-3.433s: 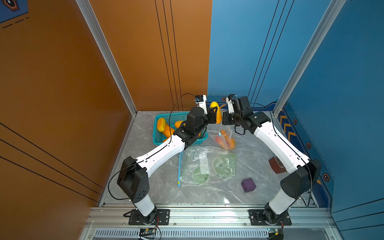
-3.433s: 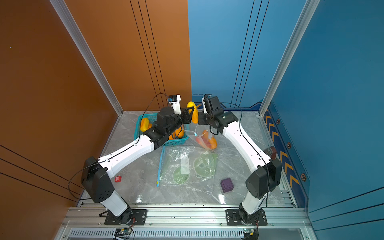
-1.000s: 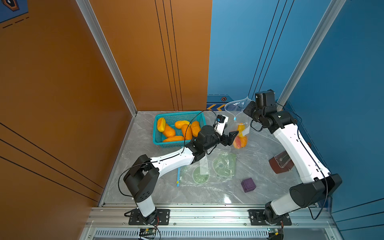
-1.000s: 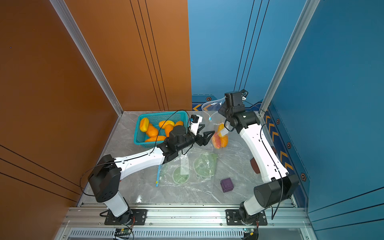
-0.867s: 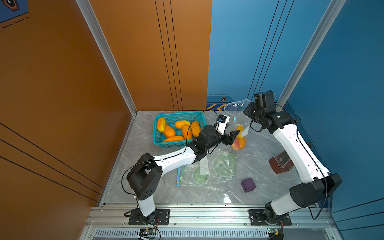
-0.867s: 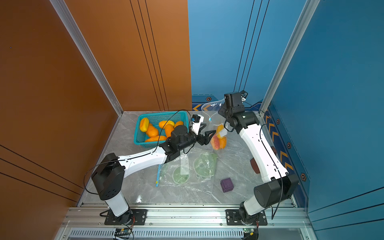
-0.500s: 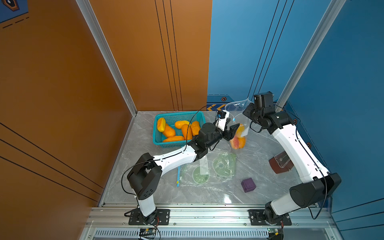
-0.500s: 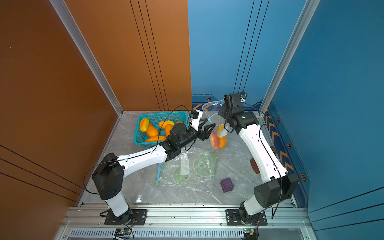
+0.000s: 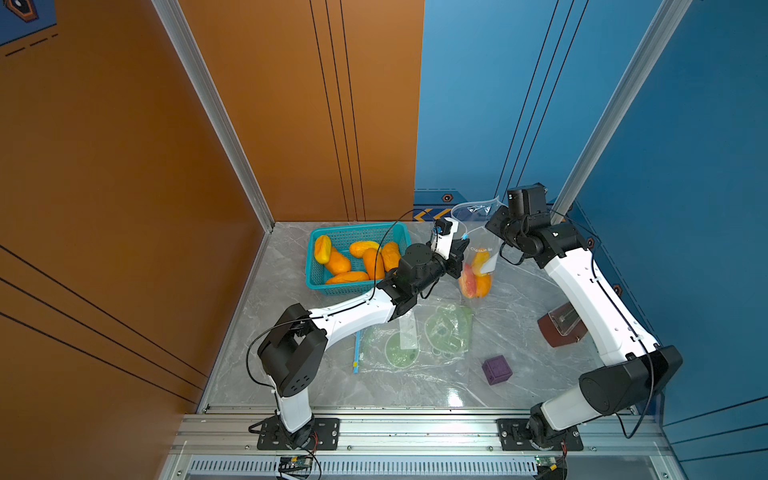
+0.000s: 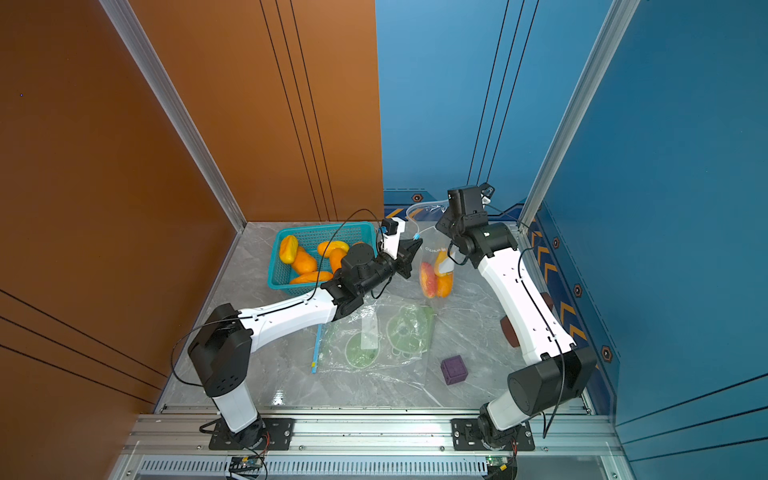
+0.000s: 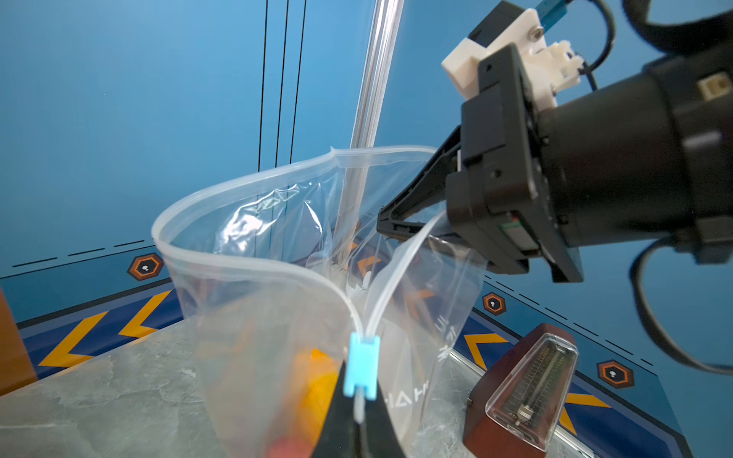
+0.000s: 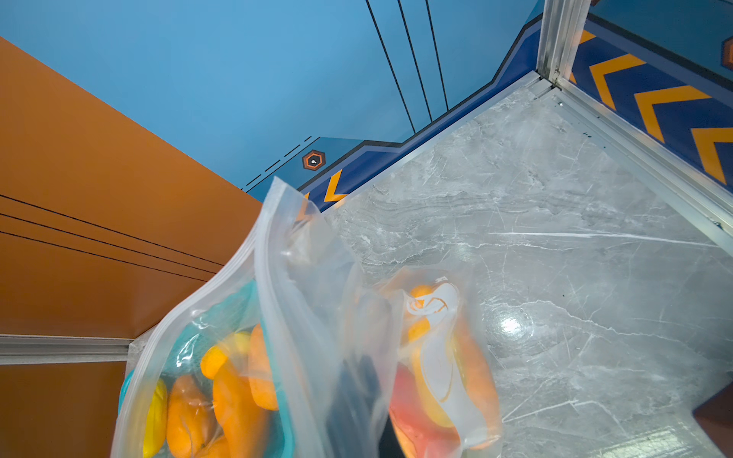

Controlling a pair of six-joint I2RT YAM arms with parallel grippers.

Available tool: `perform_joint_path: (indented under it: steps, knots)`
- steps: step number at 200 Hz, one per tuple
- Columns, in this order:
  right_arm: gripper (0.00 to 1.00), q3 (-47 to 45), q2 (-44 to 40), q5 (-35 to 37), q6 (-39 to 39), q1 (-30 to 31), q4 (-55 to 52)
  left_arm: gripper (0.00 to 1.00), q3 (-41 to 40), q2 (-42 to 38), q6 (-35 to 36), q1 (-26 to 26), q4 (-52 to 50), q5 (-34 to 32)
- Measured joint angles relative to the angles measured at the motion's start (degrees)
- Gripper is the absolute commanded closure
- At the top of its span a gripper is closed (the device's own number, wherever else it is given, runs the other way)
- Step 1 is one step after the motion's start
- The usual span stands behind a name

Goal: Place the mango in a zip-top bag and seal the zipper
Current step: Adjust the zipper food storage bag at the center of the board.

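Observation:
A clear zip-top bag hangs above the table with its mouth open in a wide loop. Red, orange and yellow mangoes lie in its bottom, and show through the plastic in the right wrist view. My right gripper is shut on the bag's rim at the far corner. My left gripper is shut on the zipper strip just behind the blue slider at the near corner.
A teal basket with several mangoes stands at the back left. Flat clear bags with green prints lie mid-table. A purple cube sits to the front right, and a brown metronome stands by the right wall.
My left gripper moved across and down to the bag's slider corner and went from open to shut on the zipper strip. The right gripper kept holding the bag up, moving to the right and a little higher.

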Motion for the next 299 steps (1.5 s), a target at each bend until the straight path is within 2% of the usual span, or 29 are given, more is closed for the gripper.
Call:
perform_joint_path:
  steps: [30,65,112,158,176,199,233,255,299]
  knots:
    - [1.0,0.0,0.0,-0.6,-1.9,0.0,0.0,1.0,0.4,0.0,0.1,1.2,0.0,0.9]
    - [0.86,0.9,-0.1,-3.2,-7.1,-0.3,0.2,1.0,1.5,-0.4,0.1,3.8,-0.1,5.3]
    - [0.76,1.3,-2.4,-7.6,-14.4,-1.8,0.3,1.0,3.8,-3.3,0.4,6.3,-3.6,14.4]
    - [0.54,1.4,-6.7,-10.8,-21.7,-4.3,0.4,1.0,8.5,-3.8,2.1,7.6,-7.9,21.5]
    - [0.5,1.3,-8.5,-12.0,-24.9,-5.8,0.4,1.0,10.8,-2.3,2.3,8.7,-8.5,24.0]
    - [0.38,0.8,-11.8,-13.7,-31.4,-7.7,0.4,1.0,14.5,0.4,2.9,10.0,-9.9,27.3]
    - [0.38,-0.3,-17.8,-20.1,-43.3,-8.6,0.4,1.0,20.2,3.6,6.2,11.0,-17.3,31.9]
    - [0.39,-1.6,-21.2,-26.4,-51.5,-8.7,0.4,1.0,23.2,3.7,11.4,11.1,-25.9,34.0]
    - [0.43,-1.7,-21.9,-39.3,-60.7,-8.7,-0.8,1.0,27.3,3.5,20.1,11.1,-38.5,37.0]
